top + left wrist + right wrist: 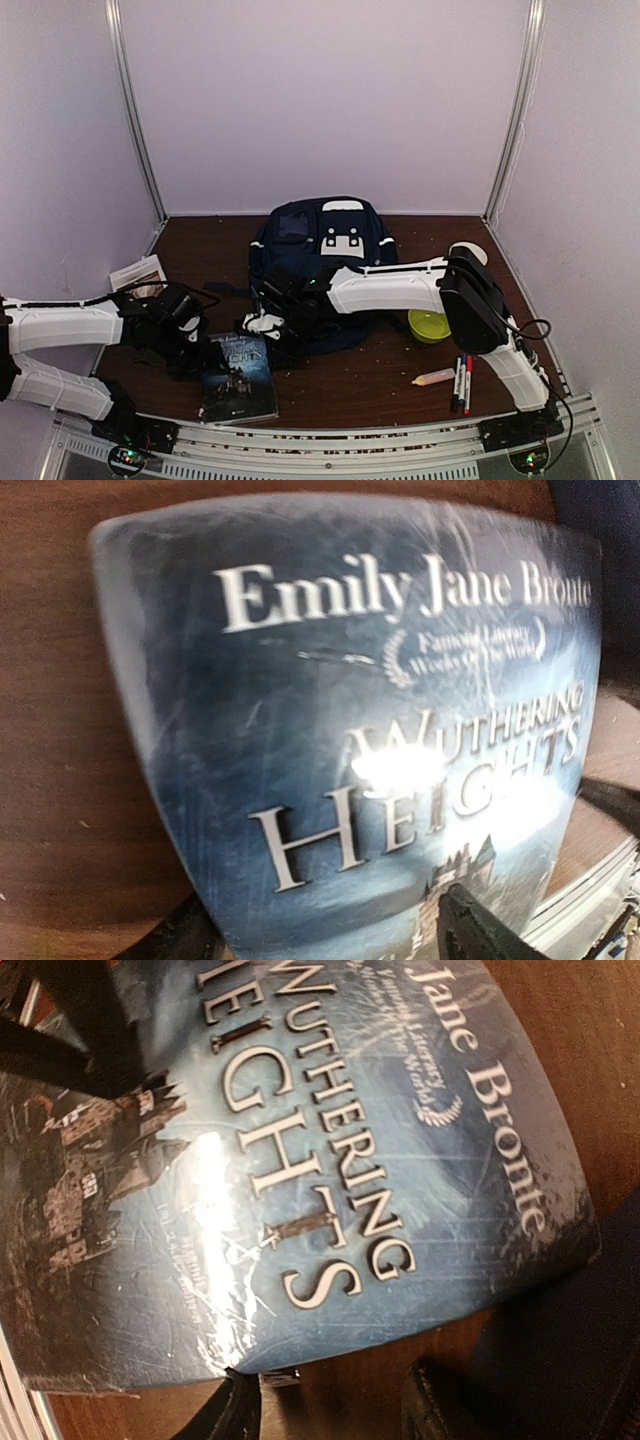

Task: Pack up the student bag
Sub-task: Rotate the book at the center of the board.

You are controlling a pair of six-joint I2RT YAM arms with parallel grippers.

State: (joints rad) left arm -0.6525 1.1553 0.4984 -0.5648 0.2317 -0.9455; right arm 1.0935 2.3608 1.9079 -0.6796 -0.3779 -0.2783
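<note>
While both arms crowd the middle of the worktop, I take the overhead view first. The left arm comes in low from the left with its forearm nearly level. Its wrist ends just beside the left edge of the Wuthering Heights paperback, which lies flat with the cover up. The right arm rises from its base on the right, bends at a high elbow and stretches left across the student bag. Its wrist dips to the paperback's far edge. The bag sits at the back middle of the worktop, its lower front hidden behind that forearm. A yellow-green bowl shows only in part beside the elbow. From up here I cannot read either set of jaws.

On the left wrist camera the cover fills the frame, soft with blur and glare. The left jaws are spread wide. One black finger overlaps the cover's lower edge and the other sits off its side. I cannot tell if either touches it.

On the right wrist camera the right jaws are spread with only bare worktop between them. One finger is just beside the paperback's long edge. The other is next to dark navy fabric, apparently the bag. The frame cuts off the author's first name, and an unidentifiable black shape crosses the cover's upper left.
</note>
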